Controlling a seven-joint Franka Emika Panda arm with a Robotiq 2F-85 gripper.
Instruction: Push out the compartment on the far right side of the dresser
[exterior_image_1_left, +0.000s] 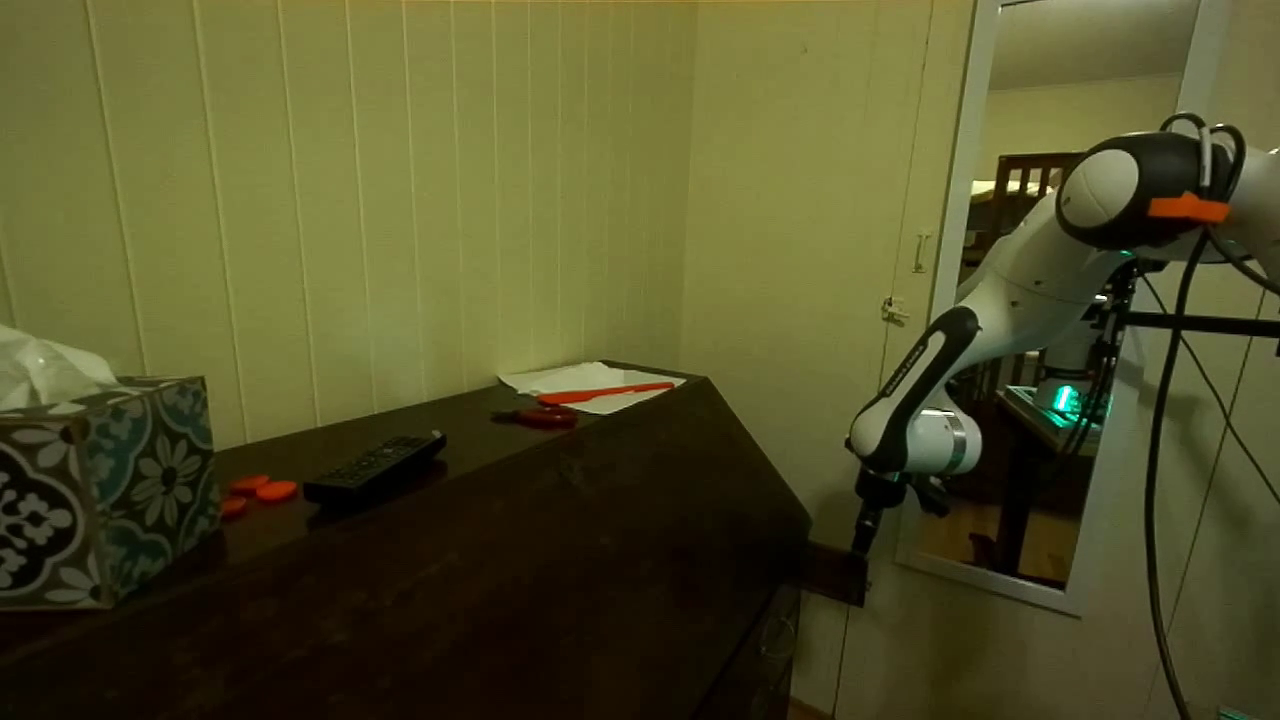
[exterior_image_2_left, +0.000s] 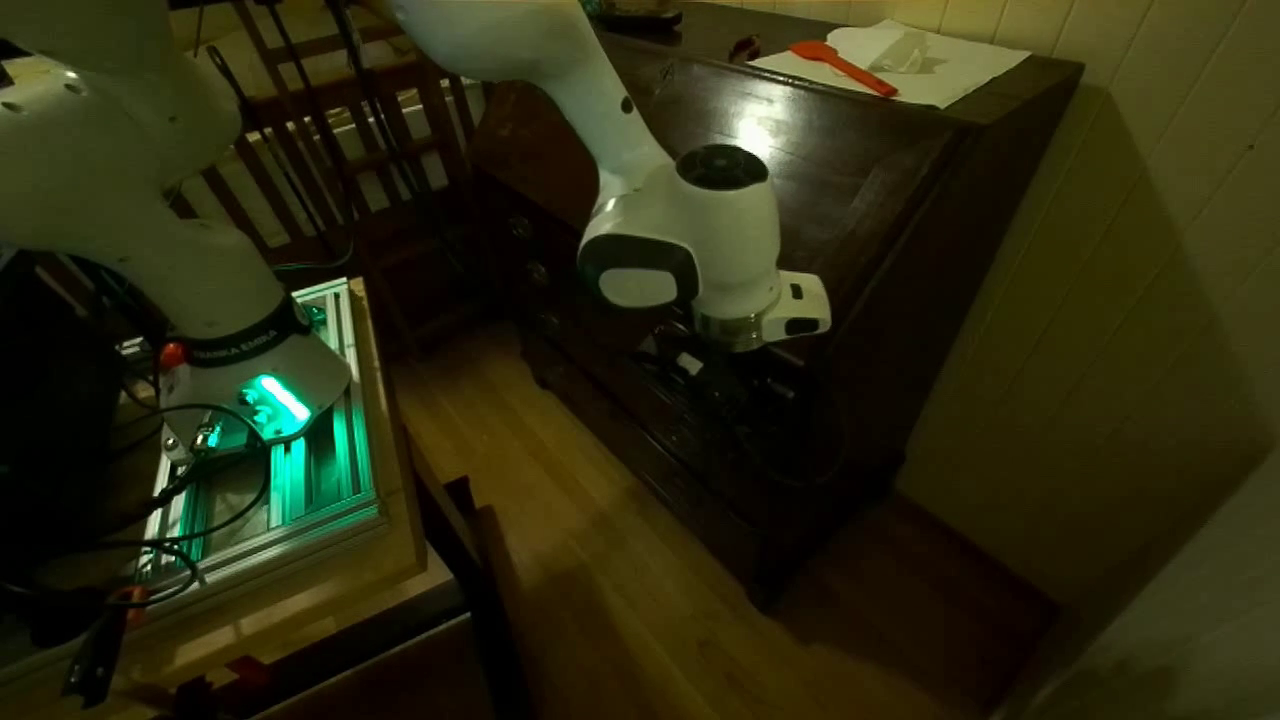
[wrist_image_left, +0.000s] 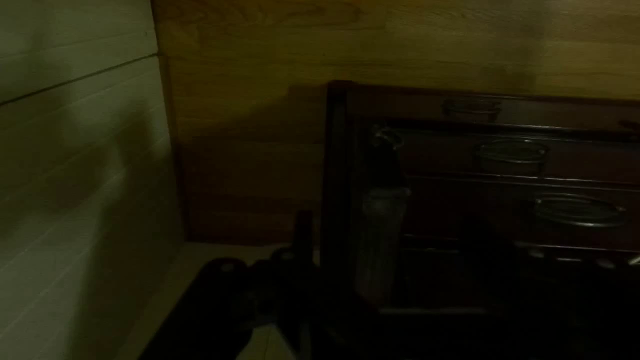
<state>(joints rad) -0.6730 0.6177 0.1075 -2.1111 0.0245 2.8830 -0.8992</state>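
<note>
The dresser (exterior_image_1_left: 560, 540) is dark brown with a sloped glossy front, and shows in both exterior views (exterior_image_2_left: 850, 190). The compartment (exterior_image_1_left: 830, 577) is a narrow dark plank-like piece sticking out from its far right side. In the wrist view the compartment (wrist_image_left: 381, 240) is seen from above, with a small metal ring near its front end. My gripper (wrist_image_left: 390, 225) is very dark there; its fingers look apart, one on each side of the compartment. In an exterior view the gripper (exterior_image_1_left: 862, 545) points down at the compartment's outer end. Contact cannot be told.
Drawers with oval metal handles (wrist_image_left: 577, 210) lie below. A panelled wall (wrist_image_left: 75, 175) and a mirror (exterior_image_1_left: 1030, 560) stand close by. On top are a tissue box (exterior_image_1_left: 150, 480), orange discs (exterior_image_1_left: 276, 491), a remote (exterior_image_1_left: 375, 470), pliers (exterior_image_1_left: 545, 416) and a red spatula (exterior_image_1_left: 600, 393) on paper.
</note>
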